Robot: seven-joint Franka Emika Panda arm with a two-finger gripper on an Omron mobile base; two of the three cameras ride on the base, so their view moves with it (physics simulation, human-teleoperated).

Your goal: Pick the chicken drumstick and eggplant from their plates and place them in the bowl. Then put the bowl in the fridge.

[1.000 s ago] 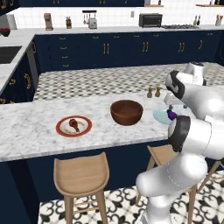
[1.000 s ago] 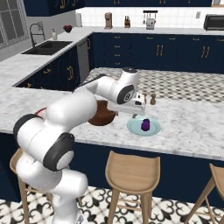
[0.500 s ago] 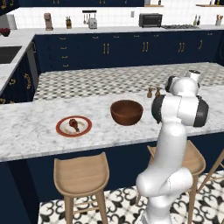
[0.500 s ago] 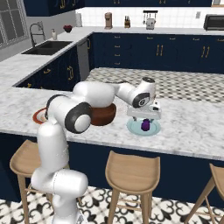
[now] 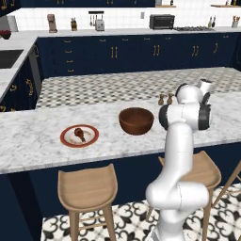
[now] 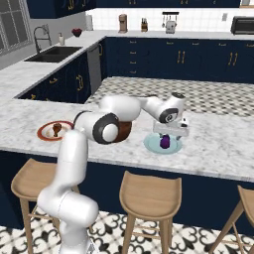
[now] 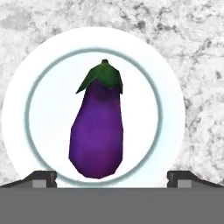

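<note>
The jaws stand wide open and empty above the eggplant, which lies mid-frame on its pale blue plate on the counter.

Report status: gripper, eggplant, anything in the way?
Gripper open, above the eggplant. Eggplant lying on pale blue plate, not gripped. Drumstick on red-rimmed plate; bowl empty. Nothing in the way.
</note>
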